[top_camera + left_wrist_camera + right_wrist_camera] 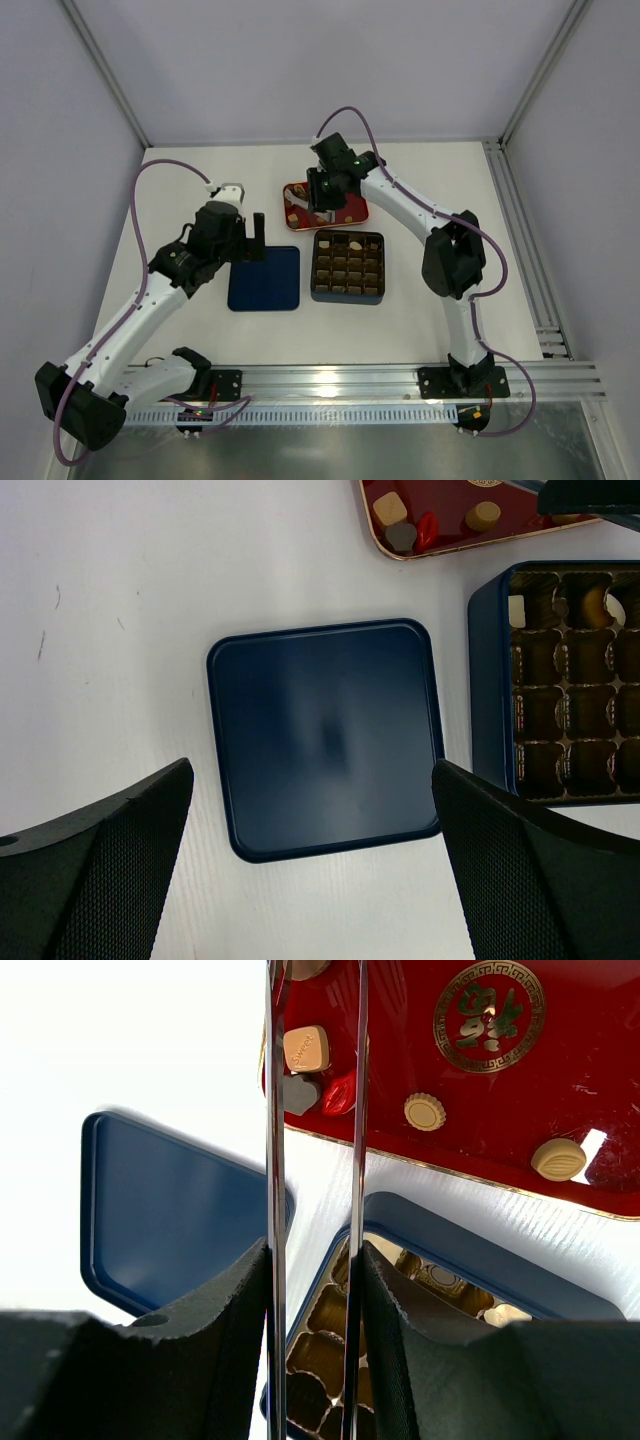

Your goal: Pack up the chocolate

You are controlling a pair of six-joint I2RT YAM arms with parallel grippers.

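Closest in, the right gripper (pixel 315 1290) has its fingers clamped on thin metal tweezers (pixel 275 1110) — arm reaching out, wrist tipped down over the red tray (pixel 600 1080). I see the left gripper (pixel 312 780) hovering, fingers wide apart, above the blue lid (pixel 325 735). Most chocolate (pixel 305 1048) lies loose in the tray, a few pieces in the gridded box (pixel 485 680); one square piece sits flat, lettered face up — no long axis I can call.

Left gripper (pixel 312 770), reaching toward one o'clock, gapes wide; right gripper (pixel 315 1255), toward eleven o'clock, pinches thin tongs (pixel 275 1110).
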